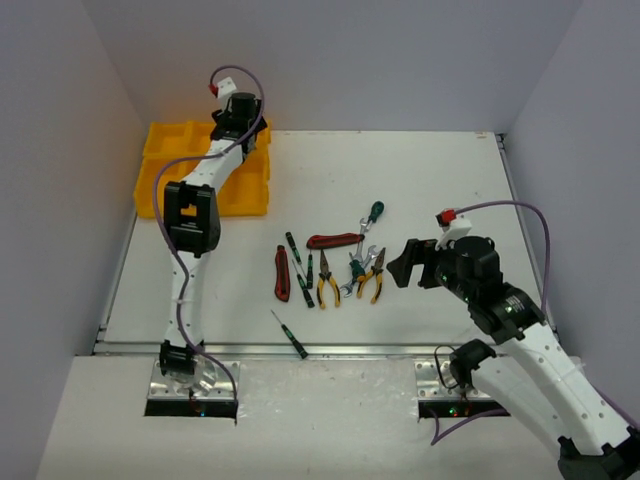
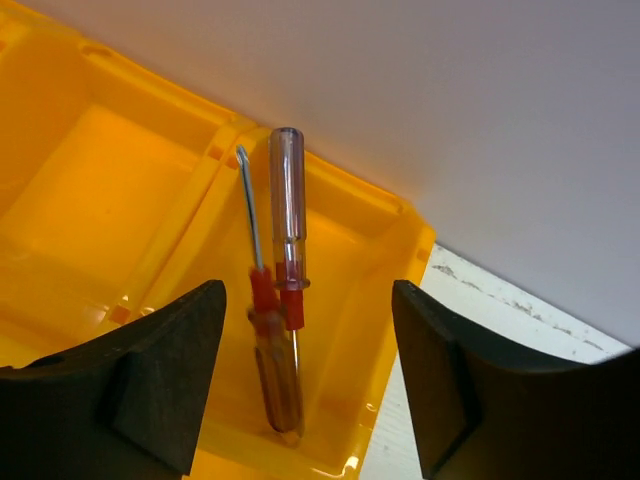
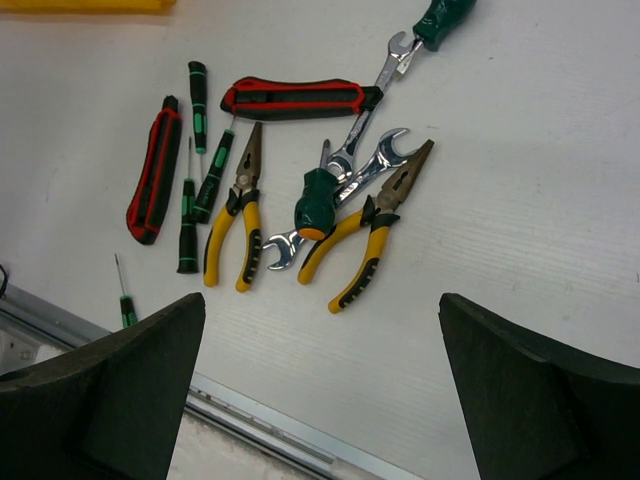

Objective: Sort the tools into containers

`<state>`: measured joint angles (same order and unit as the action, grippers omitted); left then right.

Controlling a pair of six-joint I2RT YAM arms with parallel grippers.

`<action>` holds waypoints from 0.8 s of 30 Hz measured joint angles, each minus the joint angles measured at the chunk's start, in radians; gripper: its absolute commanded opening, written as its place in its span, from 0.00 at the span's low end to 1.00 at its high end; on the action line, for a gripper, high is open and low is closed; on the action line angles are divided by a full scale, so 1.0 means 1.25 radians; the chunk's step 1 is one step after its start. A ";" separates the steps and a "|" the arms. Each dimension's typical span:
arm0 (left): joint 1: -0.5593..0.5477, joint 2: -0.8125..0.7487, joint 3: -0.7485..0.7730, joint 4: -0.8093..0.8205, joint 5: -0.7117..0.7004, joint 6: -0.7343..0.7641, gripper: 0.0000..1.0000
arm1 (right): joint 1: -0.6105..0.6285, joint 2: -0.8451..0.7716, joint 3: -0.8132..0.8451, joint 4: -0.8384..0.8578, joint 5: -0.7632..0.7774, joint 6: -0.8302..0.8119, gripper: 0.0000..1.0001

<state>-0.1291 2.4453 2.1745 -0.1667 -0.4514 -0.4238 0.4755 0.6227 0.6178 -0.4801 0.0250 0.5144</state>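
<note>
The yellow tray (image 1: 160,190) stands at the table's far left. My left gripper (image 1: 240,118) hovers over its far right compartment, open and empty (image 2: 308,300). Below it two clear-handled screwdrivers (image 2: 286,190) with red collars lie side by side in that compartment (image 2: 400,215). The other tools (image 1: 340,265) lie mid-table: two yellow-handled pliers (image 3: 228,225), silver wrenches (image 3: 365,175), a stubby green screwdriver (image 3: 318,200), two red-black knives (image 3: 295,98), and slim green-black screwdrivers (image 3: 188,215). My right gripper (image 1: 405,265) is open and empty (image 3: 320,305), above the table just right of the pile.
One small green screwdriver (image 1: 290,335) lies alone near the table's front rail (image 3: 250,410). A green-handled screwdriver (image 1: 372,213) lies at the pile's far end. Grey walls close in the table on three sides.
</note>
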 measured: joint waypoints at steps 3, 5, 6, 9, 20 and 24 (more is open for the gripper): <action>0.000 -0.039 -0.010 -0.034 0.022 -0.022 0.93 | 0.000 0.044 0.006 -0.009 0.003 -0.010 0.99; 0.000 -0.088 -0.020 -0.066 0.038 -0.032 1.00 | 0.000 0.084 0.021 -0.022 0.012 -0.014 0.99; 0.000 -0.125 -0.030 -0.084 0.047 -0.036 1.00 | 0.000 0.105 0.030 -0.025 0.014 -0.014 0.99; 0.000 -0.298 -0.098 -0.145 0.083 -0.048 1.00 | -0.001 0.169 0.055 -0.018 -0.008 -0.010 0.96; -0.018 -1.362 -0.881 -0.042 0.237 -0.136 1.00 | 0.235 0.517 0.193 0.039 -0.078 0.065 0.64; -0.018 -1.457 -0.999 -0.160 0.255 -0.115 1.00 | 0.394 0.639 0.285 0.032 0.038 0.082 0.58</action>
<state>-0.1515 0.6239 0.9252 -0.3668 -0.1322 -0.5676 0.9679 1.4208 0.9743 -0.4397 0.0726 0.6175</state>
